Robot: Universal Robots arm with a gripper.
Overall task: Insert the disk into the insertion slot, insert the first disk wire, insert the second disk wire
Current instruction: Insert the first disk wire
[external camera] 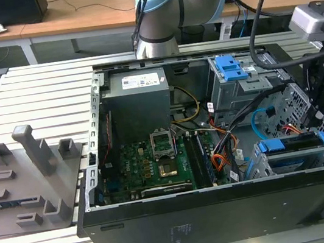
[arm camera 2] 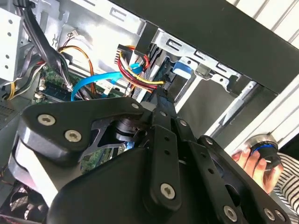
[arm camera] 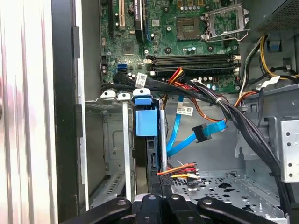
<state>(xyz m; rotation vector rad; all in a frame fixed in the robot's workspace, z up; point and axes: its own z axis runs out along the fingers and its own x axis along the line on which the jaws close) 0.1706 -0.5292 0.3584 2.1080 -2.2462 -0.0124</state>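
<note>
The gripper [external camera: 322,102] hangs over the open computer case [external camera: 165,219] at about 3 o'clock in the exterior view; it is shut, but whether it is holding anything cannot be told. The disk [external camera: 292,143], its blue caddy showing, sits in the insertion slot [external camera: 253,169] at the case's 4 o'clock, just beneath the gripper. In the first wrist view the blue data cable [arm camera: 205,133] ends in a loose plug, apart from the disk, and a red, yellow and black wire bundle [arm camera: 180,170] lies near the gripper.
</note>
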